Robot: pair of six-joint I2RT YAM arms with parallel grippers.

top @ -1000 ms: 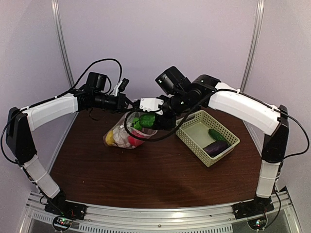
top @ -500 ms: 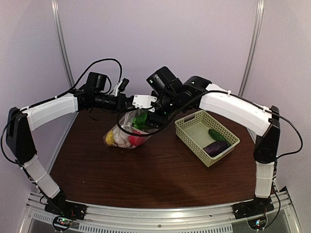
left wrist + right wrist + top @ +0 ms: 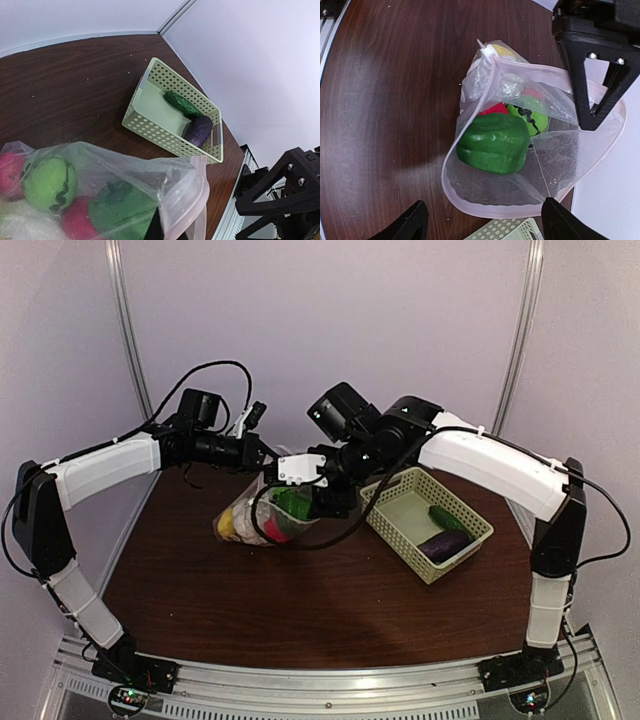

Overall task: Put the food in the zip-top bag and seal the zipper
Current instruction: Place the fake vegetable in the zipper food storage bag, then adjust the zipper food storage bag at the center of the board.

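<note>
The zip-top bag [image 3: 262,520] lies on the table with its mouth held up and open. My left gripper [image 3: 262,454] is shut on the bag's upper rim; in the left wrist view [image 3: 162,233] a dark finger pinches the plastic. The zipper [image 3: 454,192] forms an open loop. Inside are a dark green piece [image 3: 493,143], a light green round piece [image 3: 530,116], a red piece [image 3: 493,108] and a yellow piece [image 3: 503,50]. My right gripper [image 3: 484,202] is open and empty just off the bag mouth [image 3: 326,502]. A cucumber [image 3: 444,516] and an eggplant [image 3: 444,542] lie in the basket.
The pale green lattice basket [image 3: 396,512] stands right of the bag, close to my right gripper; it also shows in the left wrist view [image 3: 150,120]. Bare brown table lies in front of the bag. Grey walls close the back and both sides.
My right gripper carried the dark green piece left over the bag mouth, let it go inside, and is still close to the mouth, open. The left gripper has stayed holding the rim.
</note>
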